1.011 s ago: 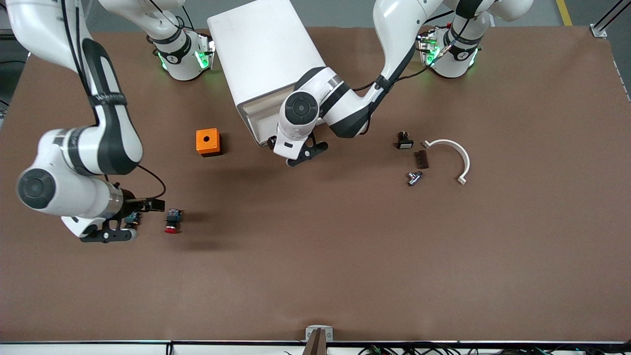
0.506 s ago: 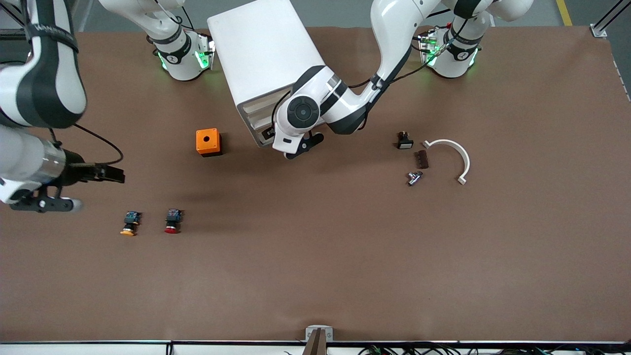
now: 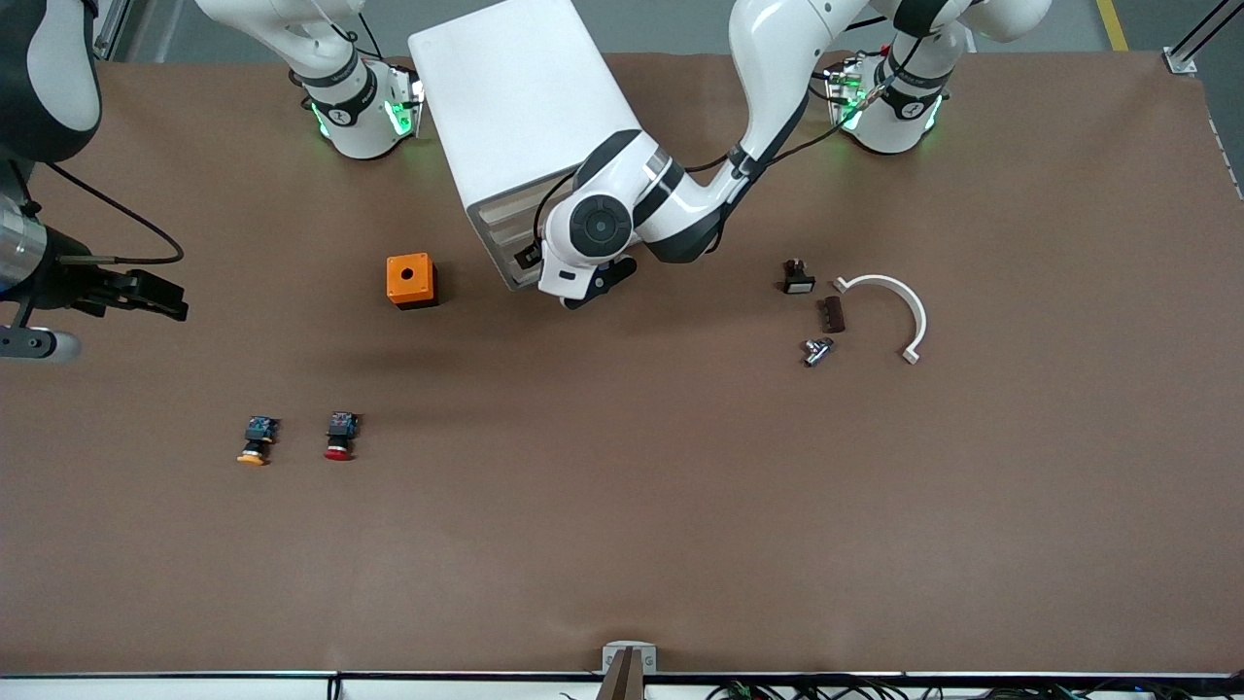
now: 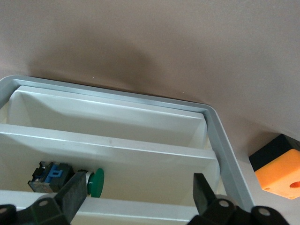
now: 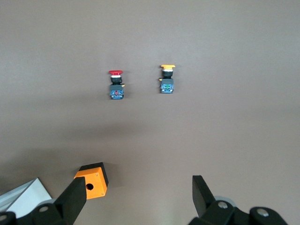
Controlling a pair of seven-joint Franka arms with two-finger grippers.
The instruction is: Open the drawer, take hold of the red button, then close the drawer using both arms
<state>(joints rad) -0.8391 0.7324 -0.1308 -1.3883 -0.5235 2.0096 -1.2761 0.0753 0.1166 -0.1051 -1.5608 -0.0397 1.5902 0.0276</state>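
The red-capped button (image 3: 339,437) lies on the table, beside an orange-yellow-capped one (image 3: 256,440) toward the right arm's end. Both show in the right wrist view, the red button (image 5: 116,85) and the yellow one (image 5: 167,78). My right gripper (image 3: 34,343) is open and empty, high over the table's edge at the right arm's end; it shows open in its wrist view (image 5: 138,197). My left gripper (image 3: 569,292) is at the white cabinet's open drawer (image 3: 501,233), open and empty over the drawer's compartments (image 4: 138,197). A green-capped button (image 4: 93,182) lies in the drawer (image 4: 220,136).
An orange box (image 3: 411,280) with a hole stands beside the white cabinet (image 3: 525,117). A black button with a white face (image 3: 798,278), a dark block (image 3: 831,314), a metal part (image 3: 816,351) and a white curved piece (image 3: 899,301) lie toward the left arm's end.
My right gripper has lifted off the orange-yellow button and swung up toward the table's edge, leaving both buttons lying there. My left gripper has moved back from the drawer's front.
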